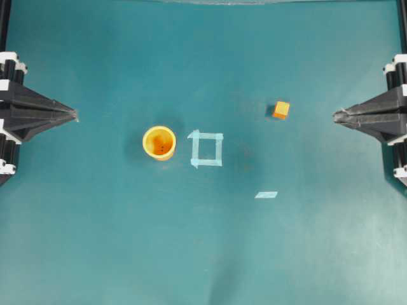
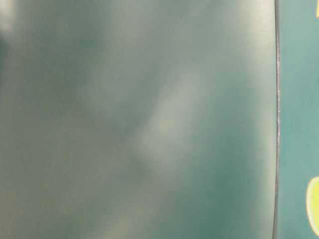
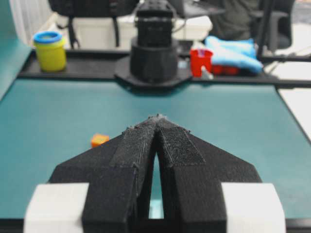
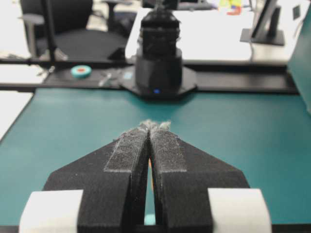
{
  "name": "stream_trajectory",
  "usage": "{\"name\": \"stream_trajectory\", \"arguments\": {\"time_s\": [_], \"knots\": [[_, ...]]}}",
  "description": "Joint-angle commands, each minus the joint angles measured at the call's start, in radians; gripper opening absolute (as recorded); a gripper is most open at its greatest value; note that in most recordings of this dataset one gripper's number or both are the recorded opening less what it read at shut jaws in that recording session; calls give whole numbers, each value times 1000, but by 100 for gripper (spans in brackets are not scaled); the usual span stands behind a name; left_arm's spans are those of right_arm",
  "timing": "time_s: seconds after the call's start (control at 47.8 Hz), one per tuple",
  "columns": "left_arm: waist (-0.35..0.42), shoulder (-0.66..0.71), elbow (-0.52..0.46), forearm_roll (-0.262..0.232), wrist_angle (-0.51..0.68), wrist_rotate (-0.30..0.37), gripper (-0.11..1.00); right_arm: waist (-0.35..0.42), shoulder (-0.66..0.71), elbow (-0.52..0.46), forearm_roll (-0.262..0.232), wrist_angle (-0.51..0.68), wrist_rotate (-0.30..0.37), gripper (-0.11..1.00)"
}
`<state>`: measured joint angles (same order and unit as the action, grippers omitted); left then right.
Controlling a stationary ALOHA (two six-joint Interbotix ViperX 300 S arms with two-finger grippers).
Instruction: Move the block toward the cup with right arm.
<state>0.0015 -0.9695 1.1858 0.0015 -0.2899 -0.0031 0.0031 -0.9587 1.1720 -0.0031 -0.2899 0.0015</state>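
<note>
The block (image 1: 281, 110) sits well apart from the cup (image 1: 159, 142); the right gripper (image 1: 337, 115) and left gripper (image 1: 74, 115) are both pinched closed, empty.

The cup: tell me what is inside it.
From overhead, the cup shows a darker orange inside with a few small dark specks on the bottom; what they are cannot be told. No object sits in it. The block lies apart on the table.

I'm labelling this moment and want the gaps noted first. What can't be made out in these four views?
- Table-level view: nearly all blur; only a yellow sliver cut by the right edge.
- Right wrist view: the right hand hides the block and cup.
- Left wrist view: cup hidden behind the left hand.
</note>
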Motion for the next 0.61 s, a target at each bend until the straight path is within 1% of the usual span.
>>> {"name": "stream_trajectory", "arguments": {"time_s": [0.0,0.063,0.167,0.188,0.293,0.418,0.481,0.502,0.586], "knots": [[0,17,-26,3,3,-11,-1,-8,3,-18,6,-2,5,0],[0,17,-28,3,6,-11,0,-12,11,-32,9,34,9,0],[0,17,-28,3,8,-11,0,-32,23,-64,11,130,25,0],[0,18,-28,3,6,-9,0,-43,31,-75,11,161,31,0],[0,18,-28,3,8,-11,0,-84,43,-103,12,242,49,0],[0,18,-28,3,6,-11,0,-135,55,-124,11,296,71,2],[0,18,-28,3,8,-9,0,-152,60,-129,12,304,78,8],[0,18,-28,3,6,-11,0,-156,63,-132,11,304,83,11],[0,18,-28,3,6,-11,0,-167,71,-137,11,307,91,32]]}}
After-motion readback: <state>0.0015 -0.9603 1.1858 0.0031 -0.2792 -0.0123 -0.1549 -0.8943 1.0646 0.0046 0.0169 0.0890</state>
